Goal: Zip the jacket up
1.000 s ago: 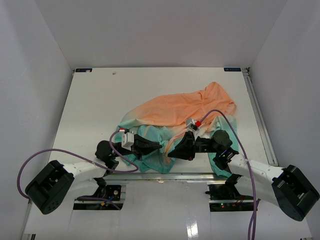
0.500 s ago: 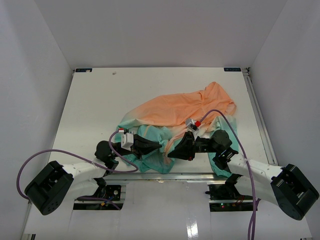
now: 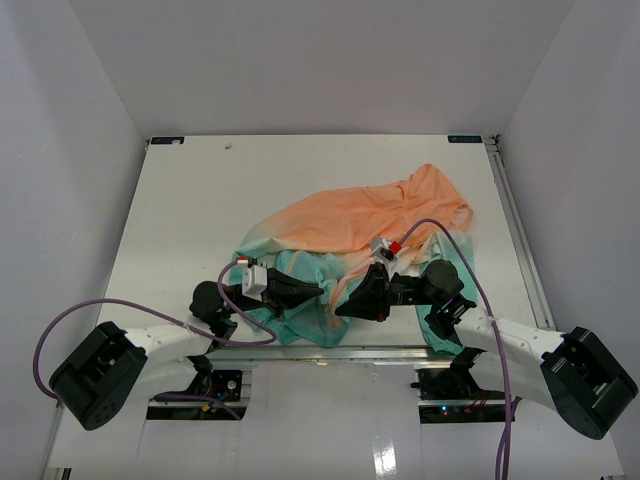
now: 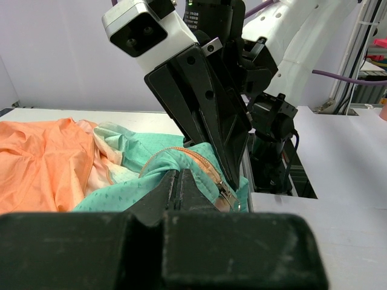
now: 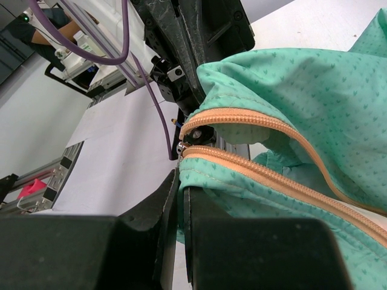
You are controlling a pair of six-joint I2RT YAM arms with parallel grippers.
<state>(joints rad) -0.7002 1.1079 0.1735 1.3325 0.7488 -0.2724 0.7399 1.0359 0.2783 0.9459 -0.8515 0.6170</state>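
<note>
The jacket (image 3: 370, 215) lies crumpled on the table, orange at the far right, teal at the near edge. My left gripper (image 3: 318, 292) and right gripper (image 3: 340, 309) meet tip to tip at its teal hem. In the left wrist view the left gripper (image 4: 176, 175) is shut on teal fabric (image 4: 139, 181) beside the orange zipper tape, with the metal zipper slider (image 4: 226, 194) just to its right. In the right wrist view the right gripper (image 5: 181, 181) is shut on the teal hem (image 5: 254, 187) just below the zipper teeth (image 5: 266, 175) and the slider (image 5: 184, 147).
The table's near edge with a metal rail (image 3: 330, 350) runs just under both grippers. Purple cables (image 3: 455, 240) loop over the jacket and beside the left arm (image 3: 150, 340). White walls enclose the table (image 3: 200, 190) on three sides.
</note>
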